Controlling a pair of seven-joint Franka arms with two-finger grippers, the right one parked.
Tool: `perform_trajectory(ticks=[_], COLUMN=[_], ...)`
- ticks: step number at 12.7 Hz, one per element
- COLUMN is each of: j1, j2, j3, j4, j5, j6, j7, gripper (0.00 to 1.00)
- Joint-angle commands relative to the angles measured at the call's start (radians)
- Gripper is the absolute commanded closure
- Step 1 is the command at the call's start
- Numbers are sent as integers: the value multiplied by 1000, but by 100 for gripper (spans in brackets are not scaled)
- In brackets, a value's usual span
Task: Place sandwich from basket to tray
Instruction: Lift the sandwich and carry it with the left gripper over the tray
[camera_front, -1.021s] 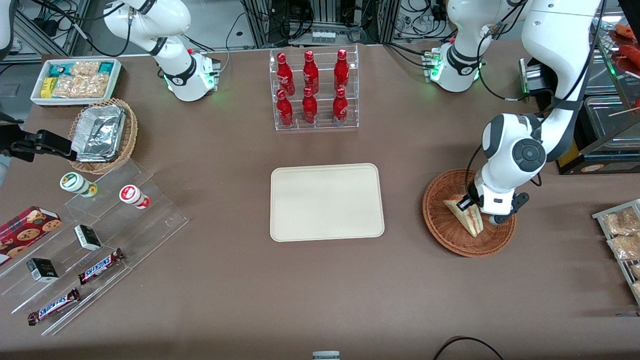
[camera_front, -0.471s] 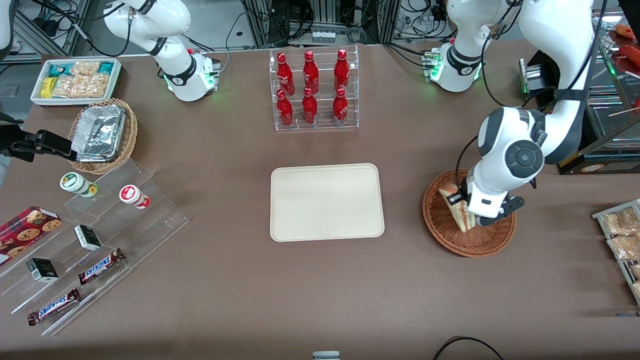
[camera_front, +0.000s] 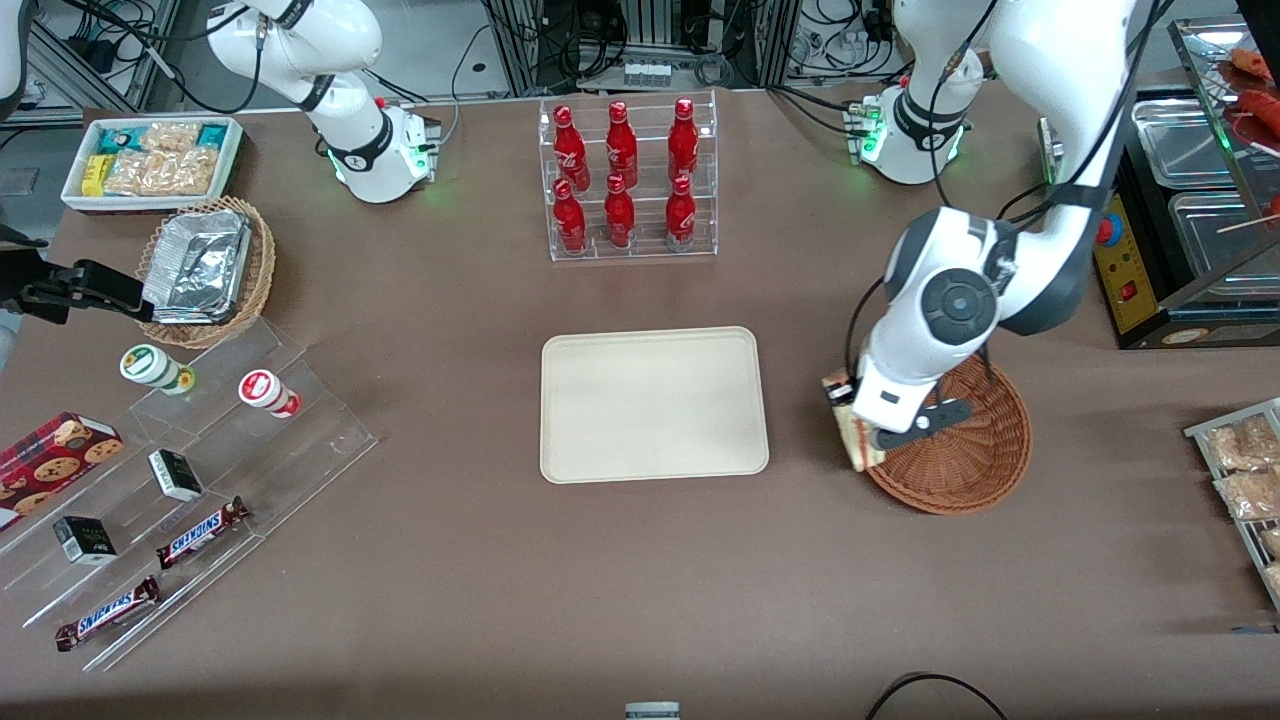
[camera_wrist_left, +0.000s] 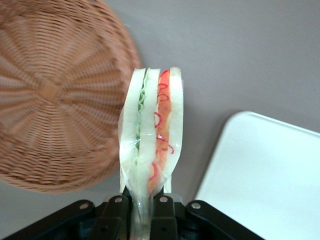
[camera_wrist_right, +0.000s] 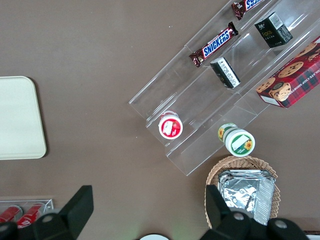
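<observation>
- Tray sits bare mid-table; nothing of the task on it yet. In the left wrist view I see one rounded corner of the tray, near the sandwich tip but not under it.
- Sandwich is off the wicker now. A second ago it lay low inside the bowl; half a second ago it was lifted above the basket's middle. Now it hangs over the basket's tray-side rim, partly over bare table.
- Left wrist view confirms the grab: sandwich held edge-on, green layer on one side and red on the other, with the wrapper pinched at its base.
- Gripper has its jaws closed narrow on the sandwich's tapered wrapper end; black fingers pinch it from both sides. Gripper shows no visible slack, so I judge the hold firm.
- Basket hasn't shifted across the three front frames and, as far as I can see, holds nothing else. Basket shows a bare woven floor.
- My read: pick is done and transfer has begun. The arm has swung toward the tray, and the wedge is almost clear of the rim.
- Remaining: carry across the gap between basket and tray, lower, release. Main risk: the wrapper slipping in the pinch.
</observation>
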Motion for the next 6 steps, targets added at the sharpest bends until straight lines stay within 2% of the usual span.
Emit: perform_trajectory(ticks=[1, 3, 4, 6], j1=[-86, -144, -178, -241], j2=[90, 137, 183, 271], j3=[4, 2, 4, 4], j4=[117, 157, 204, 295], j5=[-15, -24, -44, -38], j6=[-31, -19, -19, -19], j7=[-2, -22, -52, -120], gripper=[100, 100, 100, 100])
